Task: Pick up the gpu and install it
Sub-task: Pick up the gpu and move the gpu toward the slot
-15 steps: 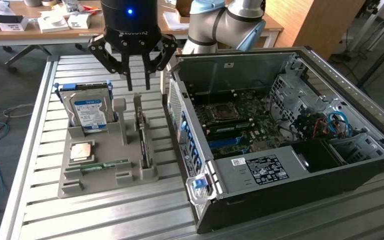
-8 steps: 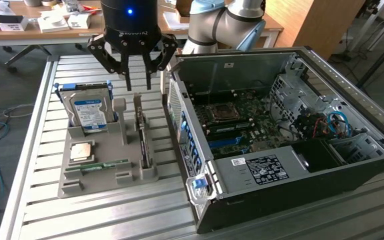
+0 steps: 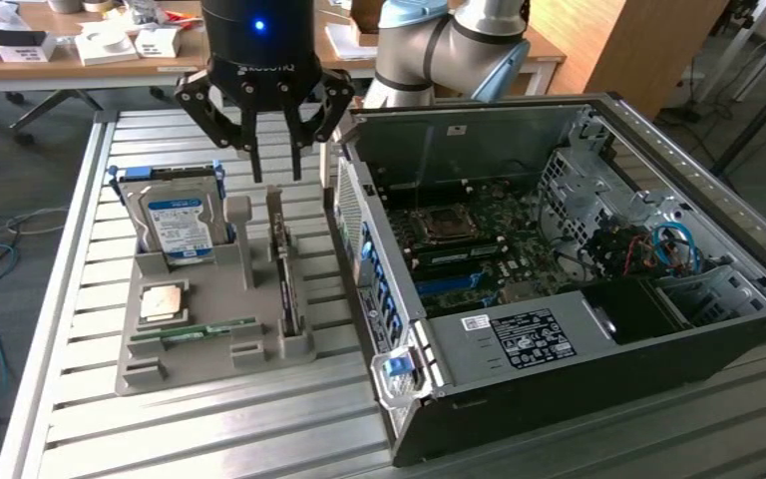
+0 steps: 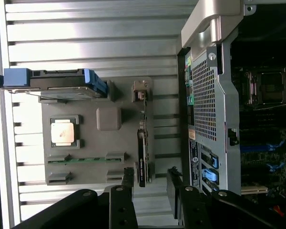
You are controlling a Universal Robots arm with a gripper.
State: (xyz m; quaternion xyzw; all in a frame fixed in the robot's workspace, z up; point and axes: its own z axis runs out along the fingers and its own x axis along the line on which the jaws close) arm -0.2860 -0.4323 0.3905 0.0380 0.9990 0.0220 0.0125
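Note:
The gpu (image 3: 283,271) stands edge-on in a slot of the grey holder (image 3: 210,349), on the side next to the computer case; the wrist view shows the gpu (image 4: 142,153) as a thin dark strip. My gripper (image 3: 276,168) hangs above the card's far end, apart from it. It is open, with nothing between its two black fingers (image 3: 256,160). In the wrist view the gripper (image 4: 150,183) straddles the line of the card's near end. The open computer case (image 3: 557,279) lies beside the holder, its motherboard (image 3: 470,244) exposed.
The holder also carries a silver hard drive (image 3: 180,225) with a blue-white label, a square processor chip (image 3: 164,301) and a slim green memory stick (image 3: 194,329). All sit on a slatted metal table (image 3: 223,429). Behind it stands a cluttered wooden desk (image 3: 91,50).

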